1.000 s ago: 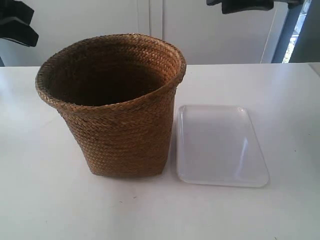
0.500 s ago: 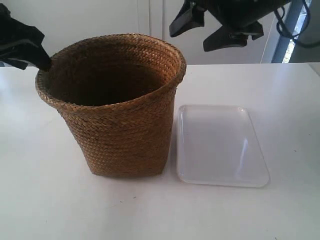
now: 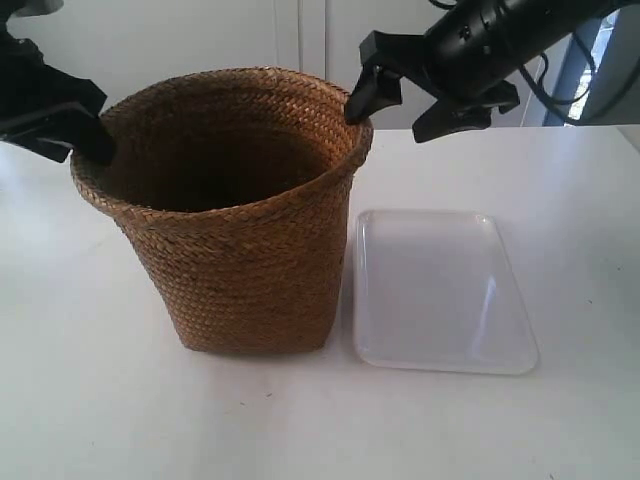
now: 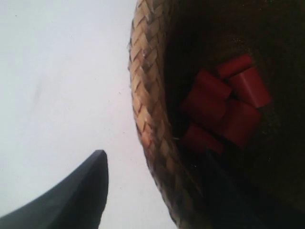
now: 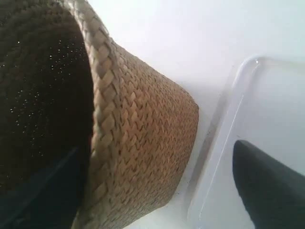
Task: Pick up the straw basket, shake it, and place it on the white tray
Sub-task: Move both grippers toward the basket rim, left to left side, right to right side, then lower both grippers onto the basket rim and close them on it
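The straw basket [image 3: 245, 260] stands upright on the white table, just left of the white tray [image 3: 440, 290], which has nothing on it. My left gripper [image 3: 100, 125] is open and straddles the basket's left rim [image 4: 147, 95]: one finger [image 4: 81, 195] is outside, the other is dim inside. My right gripper [image 3: 386, 125] is open at the right rim [image 5: 102, 114]. One of its fingers [image 5: 43, 191] is inside the basket [image 5: 152, 138], the other [image 5: 271, 186] hangs over the tray [image 5: 267, 109]. Neither gripper has closed on the weave.
Several red blocks [image 4: 224, 105] lie on the basket's dark bottom. The white table [image 3: 90, 400] runs wide in front and to both sides. A white wall and a doorway edge [image 3: 575, 70] stand behind.
Both arms have come down from the top of the picture to the basket's rim. The basket and the tray have not moved.
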Action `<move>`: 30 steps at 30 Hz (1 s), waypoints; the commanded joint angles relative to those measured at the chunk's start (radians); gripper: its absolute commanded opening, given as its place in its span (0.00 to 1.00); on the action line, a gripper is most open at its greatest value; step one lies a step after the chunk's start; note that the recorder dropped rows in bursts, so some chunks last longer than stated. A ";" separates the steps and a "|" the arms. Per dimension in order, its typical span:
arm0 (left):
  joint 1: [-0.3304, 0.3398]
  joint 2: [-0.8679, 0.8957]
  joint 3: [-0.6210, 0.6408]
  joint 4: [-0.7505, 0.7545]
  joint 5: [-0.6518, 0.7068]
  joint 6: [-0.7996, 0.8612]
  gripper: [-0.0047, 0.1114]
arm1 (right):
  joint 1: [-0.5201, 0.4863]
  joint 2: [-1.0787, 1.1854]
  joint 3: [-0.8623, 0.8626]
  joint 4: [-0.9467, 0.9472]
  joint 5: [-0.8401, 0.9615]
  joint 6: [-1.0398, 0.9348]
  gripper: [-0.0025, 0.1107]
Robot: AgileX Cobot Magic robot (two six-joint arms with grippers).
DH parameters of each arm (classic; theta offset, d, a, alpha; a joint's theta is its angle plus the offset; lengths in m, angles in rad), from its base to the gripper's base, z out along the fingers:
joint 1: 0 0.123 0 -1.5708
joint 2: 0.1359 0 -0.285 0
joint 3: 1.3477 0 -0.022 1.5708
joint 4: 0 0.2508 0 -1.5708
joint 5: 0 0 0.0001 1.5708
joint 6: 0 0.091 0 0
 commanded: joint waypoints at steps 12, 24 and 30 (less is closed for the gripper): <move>0.003 0.073 -0.007 -0.065 -0.002 -0.004 0.57 | 0.012 0.070 -0.030 0.001 0.004 0.039 0.74; 0.003 0.084 -0.007 -0.072 -0.028 -0.004 0.57 | 0.097 0.139 -0.177 -0.167 0.062 0.146 0.74; 0.003 0.084 -0.007 -0.072 -0.028 -0.004 0.57 | 0.122 0.167 -0.220 -0.253 0.081 0.194 0.74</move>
